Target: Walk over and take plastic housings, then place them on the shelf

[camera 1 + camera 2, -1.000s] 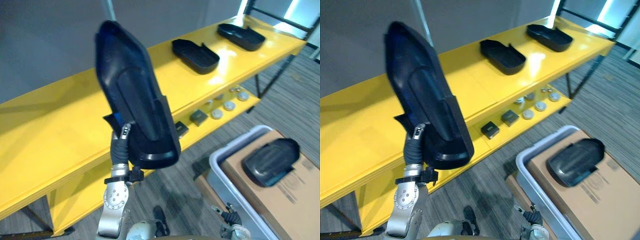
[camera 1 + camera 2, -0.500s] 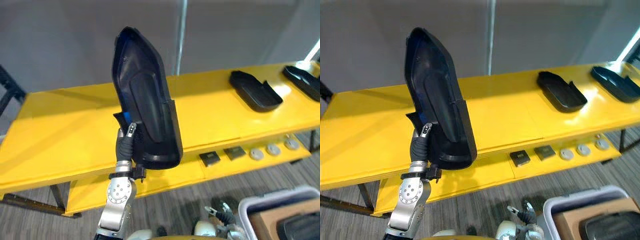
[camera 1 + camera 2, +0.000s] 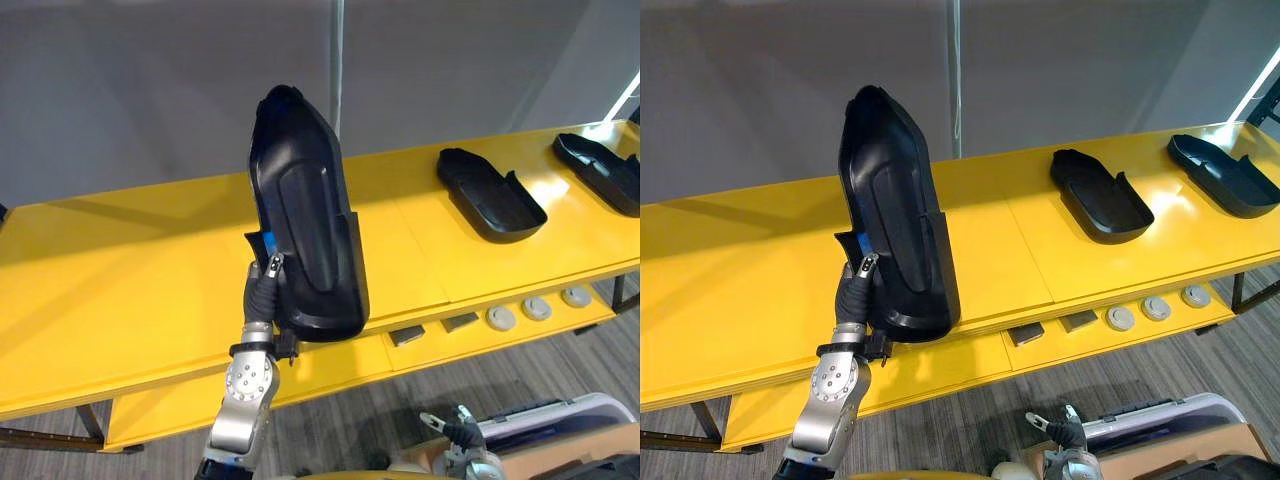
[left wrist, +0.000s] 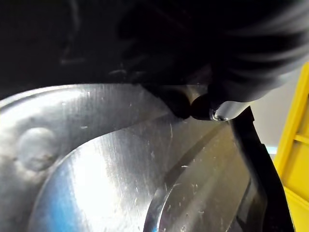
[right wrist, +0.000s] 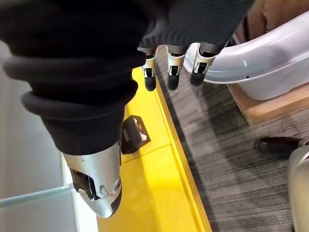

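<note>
Your left hand [image 3: 262, 293]: fingers clasp held housing [image 3: 305, 240], upright before yellow shelf [image 3: 120, 290]; your right hand [image 5: 170, 60]: fingers slack, low beside shelf; second housing [image 3: 490, 192], third housing [image 3: 600, 170]: lying on shelf top.

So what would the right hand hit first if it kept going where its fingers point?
Probably the carpet floor; the right hand points down between the yellow shelf and the pale tub, though depth is unclear.

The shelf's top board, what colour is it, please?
The shelf board is yellow; left eye view shows it best.
</note>
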